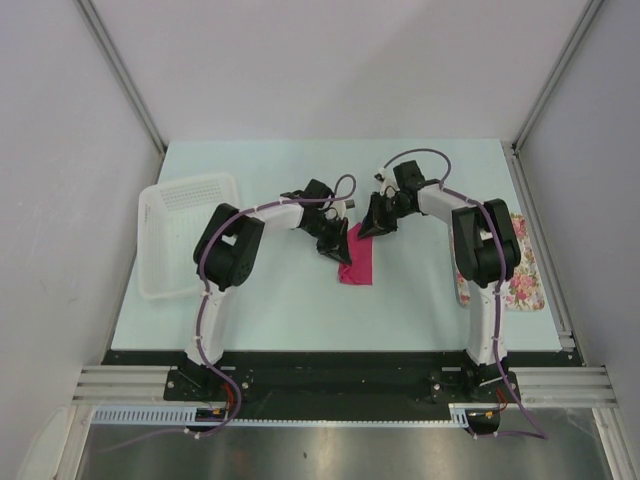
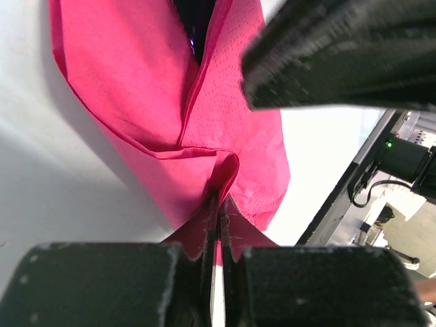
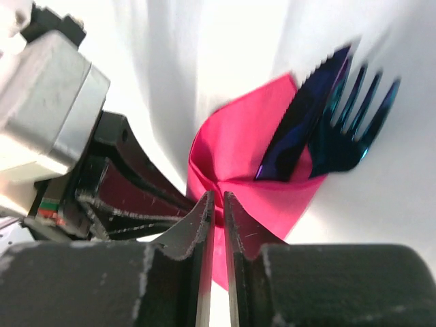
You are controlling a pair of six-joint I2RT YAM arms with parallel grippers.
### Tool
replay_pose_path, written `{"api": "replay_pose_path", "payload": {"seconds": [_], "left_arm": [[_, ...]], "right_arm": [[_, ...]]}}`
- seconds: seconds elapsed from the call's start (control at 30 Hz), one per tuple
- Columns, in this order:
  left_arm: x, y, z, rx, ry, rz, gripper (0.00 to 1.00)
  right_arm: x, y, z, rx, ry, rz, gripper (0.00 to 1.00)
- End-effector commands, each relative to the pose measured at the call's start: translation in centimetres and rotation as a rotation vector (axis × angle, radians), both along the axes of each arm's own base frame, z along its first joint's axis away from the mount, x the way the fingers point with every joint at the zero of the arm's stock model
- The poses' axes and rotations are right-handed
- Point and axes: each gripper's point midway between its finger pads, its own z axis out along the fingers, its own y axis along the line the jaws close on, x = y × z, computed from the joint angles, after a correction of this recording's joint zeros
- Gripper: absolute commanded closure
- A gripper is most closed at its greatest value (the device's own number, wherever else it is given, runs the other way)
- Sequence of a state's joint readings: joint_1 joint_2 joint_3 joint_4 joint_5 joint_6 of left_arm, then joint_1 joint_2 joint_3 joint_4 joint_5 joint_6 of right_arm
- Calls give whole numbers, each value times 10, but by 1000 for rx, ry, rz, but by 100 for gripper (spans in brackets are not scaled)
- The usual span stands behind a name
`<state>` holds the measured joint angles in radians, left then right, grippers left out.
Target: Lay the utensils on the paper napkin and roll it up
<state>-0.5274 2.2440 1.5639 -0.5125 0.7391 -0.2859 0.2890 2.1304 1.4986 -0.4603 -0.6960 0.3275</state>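
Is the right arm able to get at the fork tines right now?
Probably not without letting go first: the right claw is pinched shut on the napkin. The fork itself sticks out bare past the fold, beside the knife, with nothing covering its tines.

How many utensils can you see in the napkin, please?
2: a knife and a fork, side by side, poking out of the folded napkin in the right wrist view. More may be hidden inside.

The pale green worktop (image 1: 300, 310) carries a white basket (image 1: 190, 195) at its left edge, a floral tray (image 1: 527, 280) at its right edge, and a folded pink napkin (image 1: 357, 262) near the middle, well apart from both.
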Motion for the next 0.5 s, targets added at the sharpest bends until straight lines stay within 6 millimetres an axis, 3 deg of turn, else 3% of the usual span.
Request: {"api": "replay_pose_path", "payload": {"seconds": [0.0,0.47], "left_arm": [[43,24,-30,115,-172,36,96],[36,22,-27,83,-154,58,96]], "right_arm": [[9,2,-7,-23,-40,37,86],[-7,-1,-43,-48,32,68,89]]}}
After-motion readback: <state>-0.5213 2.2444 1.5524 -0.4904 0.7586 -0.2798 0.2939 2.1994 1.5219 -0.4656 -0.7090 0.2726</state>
